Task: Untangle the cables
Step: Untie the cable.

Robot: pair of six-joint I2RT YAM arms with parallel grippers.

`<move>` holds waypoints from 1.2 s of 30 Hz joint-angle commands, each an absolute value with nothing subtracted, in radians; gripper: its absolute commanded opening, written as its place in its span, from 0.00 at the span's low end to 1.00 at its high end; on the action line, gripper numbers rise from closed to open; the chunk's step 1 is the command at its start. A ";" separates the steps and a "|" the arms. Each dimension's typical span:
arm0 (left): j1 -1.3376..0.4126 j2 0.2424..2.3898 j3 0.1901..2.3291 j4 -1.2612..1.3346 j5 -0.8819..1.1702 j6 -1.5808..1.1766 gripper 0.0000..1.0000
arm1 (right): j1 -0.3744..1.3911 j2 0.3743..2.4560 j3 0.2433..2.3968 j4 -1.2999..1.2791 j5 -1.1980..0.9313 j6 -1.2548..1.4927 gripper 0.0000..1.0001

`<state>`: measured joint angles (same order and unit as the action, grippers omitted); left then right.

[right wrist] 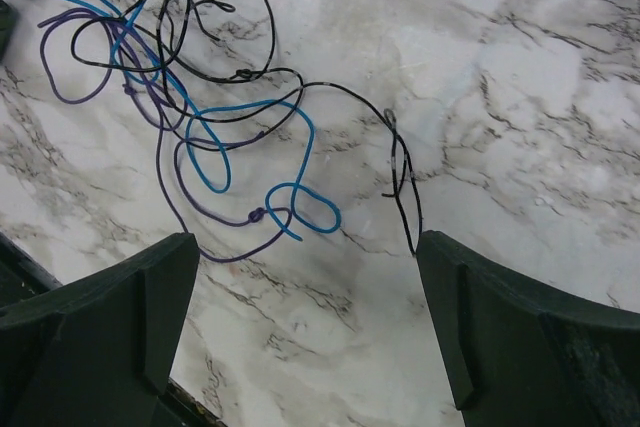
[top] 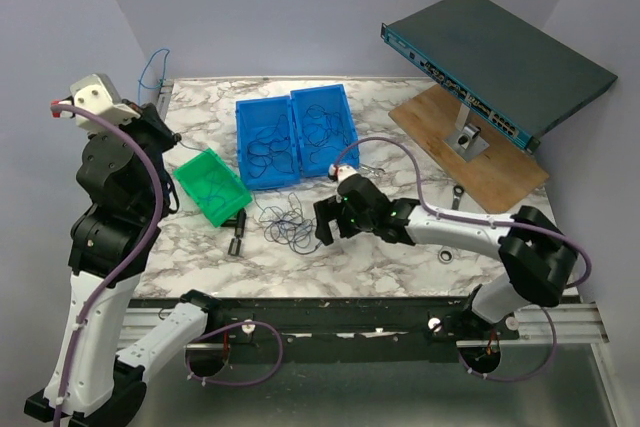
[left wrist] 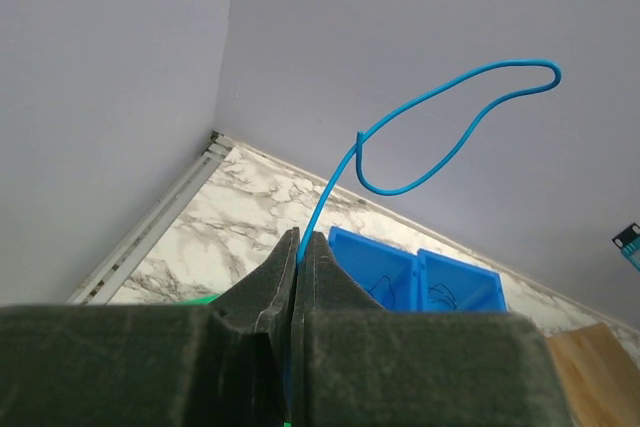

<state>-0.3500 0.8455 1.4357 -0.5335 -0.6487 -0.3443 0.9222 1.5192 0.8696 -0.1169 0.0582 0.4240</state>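
The left gripper (left wrist: 300, 247), its dark matte fingers pressed flat together, pinches one thin blue cable (left wrist: 392, 190). The cable rises stiffly from the jaws and curls into an open loop against the plain wall. The right gripper (right wrist: 305, 282) hangs spread wide and empty just above the white, grey-veined marble table (right wrist: 520, 77). Its blunt, wedge-shaped fingers (right wrist: 110, 327) flank the near edge of a loose tangle of cables (right wrist: 200, 117), hair-thin blue, purple and black strands, looped and knotted, lying flat on the table. More curly wires sit inside two rectangular blue plastic bins (top: 262, 103) and a green bin (top: 190, 162).
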 commanded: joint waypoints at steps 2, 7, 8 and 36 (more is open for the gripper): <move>-0.339 0.827 1.441 -0.550 -0.744 -0.329 0.00 | 1.001 1.638 0.982 -0.102 0.133 0.358 1.00; -0.339 0.845 1.430 -0.564 -0.651 -0.370 0.00 | 1.058 1.750 1.048 -0.053 0.124 0.320 1.00; -0.339 0.851 1.432 -0.574 -0.641 -0.379 0.00 | 1.068 1.772 1.058 -0.043 0.121 0.315 1.00; -0.339 0.822 1.410 -0.602 -0.605 -0.413 0.00 | 1.132 1.792 0.833 0.008 0.470 0.459 0.01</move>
<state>-0.3458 0.8192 1.3834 -0.5789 -0.6212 -0.3950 1.1336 1.8660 0.9764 0.1596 0.3447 0.3664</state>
